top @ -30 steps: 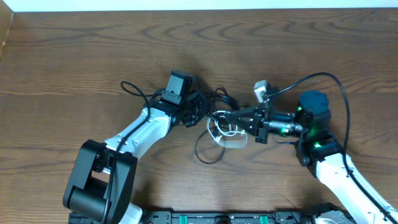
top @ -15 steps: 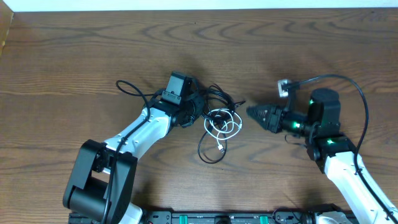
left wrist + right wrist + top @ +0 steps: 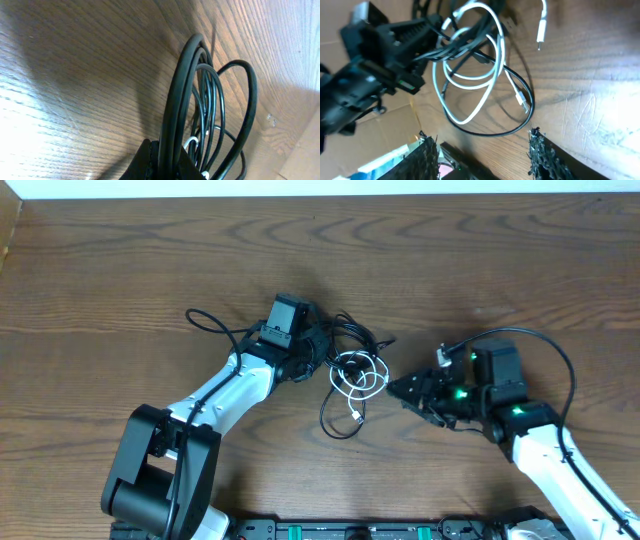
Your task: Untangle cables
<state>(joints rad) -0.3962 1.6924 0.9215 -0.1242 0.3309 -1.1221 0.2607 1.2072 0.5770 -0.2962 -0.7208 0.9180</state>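
Note:
The cables [image 3: 352, 370] lie tangled mid-table: a white cord [image 3: 362, 378] coiled over black cords, with one black loop [image 3: 336, 423] trailing toward the near edge. My left gripper [image 3: 318, 356] is shut on a bundle of black cord [image 3: 172, 125], which runs straight up between its jaws [image 3: 167, 161]. My right gripper [image 3: 402, 393] is open, just right of the tangle, touching nothing. In the right wrist view the white coil [image 3: 470, 75] and a black loop [image 3: 506, 127] lie ahead of the spread fingers [image 3: 426, 156], with nothing in that gripper [image 3: 482, 152].
Another black cord loop [image 3: 206, 321] sticks out left of the left arm. A white plug end [image 3: 541, 36] lies loose on the wooden table [image 3: 120, 260]. The right arm's own thick black wire [image 3: 545, 350] arcs over its wrist.
My right gripper has let go of the tangle, pulled back to the right, opened, and dropped nearer the table. The white coil has settled flat. The left gripper has kept its hold.

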